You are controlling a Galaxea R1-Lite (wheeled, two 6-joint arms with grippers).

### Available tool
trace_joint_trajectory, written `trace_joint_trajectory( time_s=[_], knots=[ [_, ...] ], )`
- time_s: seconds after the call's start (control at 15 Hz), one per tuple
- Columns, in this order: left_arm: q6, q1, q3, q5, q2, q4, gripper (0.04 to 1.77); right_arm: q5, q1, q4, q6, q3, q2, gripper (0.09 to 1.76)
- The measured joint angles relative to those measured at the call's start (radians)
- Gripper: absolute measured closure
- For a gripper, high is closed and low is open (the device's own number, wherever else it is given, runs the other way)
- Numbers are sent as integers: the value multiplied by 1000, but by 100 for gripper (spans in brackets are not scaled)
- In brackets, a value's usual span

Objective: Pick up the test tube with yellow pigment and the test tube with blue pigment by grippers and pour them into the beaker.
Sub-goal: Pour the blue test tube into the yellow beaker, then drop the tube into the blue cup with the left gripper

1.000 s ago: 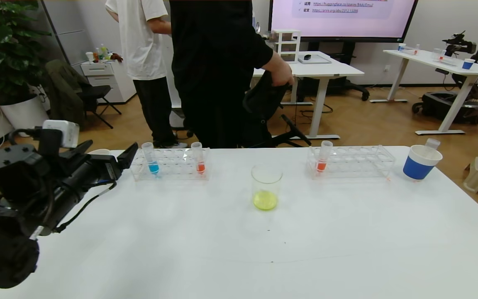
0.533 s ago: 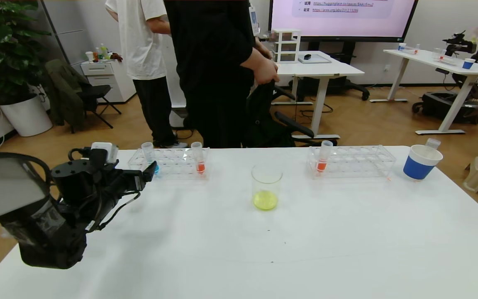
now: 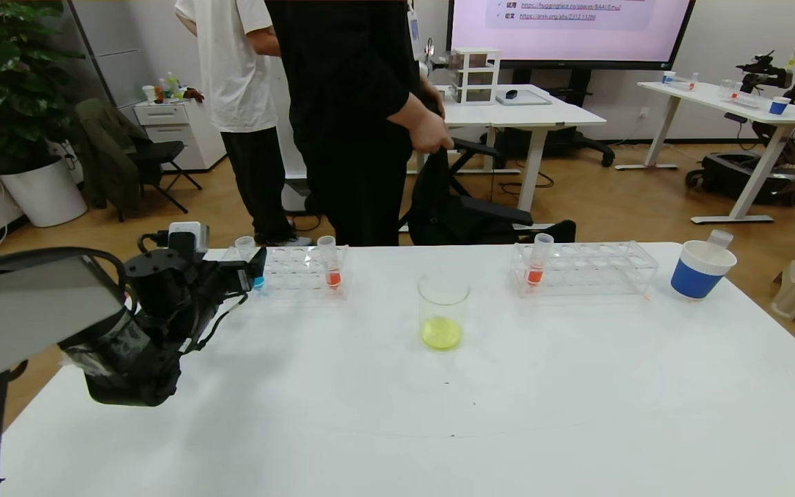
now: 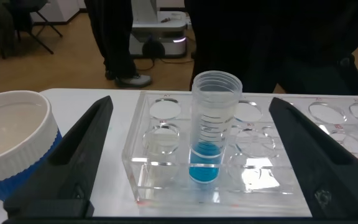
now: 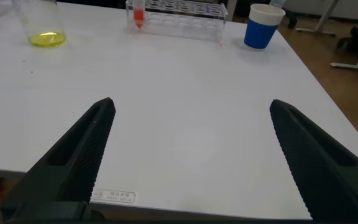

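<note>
The test tube with blue pigment (image 4: 215, 130) stands upright in the left clear rack (image 4: 160, 162), at the rack's end nearest my left arm (image 3: 258, 281). My left gripper (image 3: 254, 268) is open and level with it; in the left wrist view its black fingers (image 4: 79, 155) flank the tube without touching, the gripper (image 4: 191, 106) centred just short of it. The beaker (image 3: 443, 310) stands mid-table with yellow liquid at its bottom. No test tube with yellow pigment shows. My right gripper (image 5: 191, 104) hangs open over bare table near the front edge.
An orange tube (image 3: 330, 266) shares the left rack. The right rack (image 3: 611, 269) holds another orange tube (image 3: 537, 262). A blue-and-white cup (image 3: 698, 270) with a clear tube sticking out stands far right; another cup (image 4: 11, 143) sits beside the left rack. Two people stand behind the table.
My left arm has swung forward and right, bringing its open gripper up to the blue tube in the left rack. The person in black has shifted the chair behind the table.
</note>
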Motion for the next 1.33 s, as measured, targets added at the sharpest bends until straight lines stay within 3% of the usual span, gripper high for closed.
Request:
trace_joint_trajectory(
  time_s=[0.33, 1.13, 1.2, 1.27, 1.33],
  knots=[
    [0, -10, -74, 5, 50, 5, 6, 0, 0, 0, 0, 0, 0, 11],
    [-1, -29, -90, 43, 69, -1, 6, 0, 0, 0, 0, 0, 0, 11],
    [-1, -30, -89, 43, 69, -1, 16, 0, 0, 0, 0, 0, 0, 11],
    [-2, -30, -89, 42, 69, -1, 43, 0, 0, 0, 0, 0, 0, 11],
    [-1, -30, -89, 42, 69, -1, 84, 0, 0, 0, 0, 0, 0, 11]
  ],
)
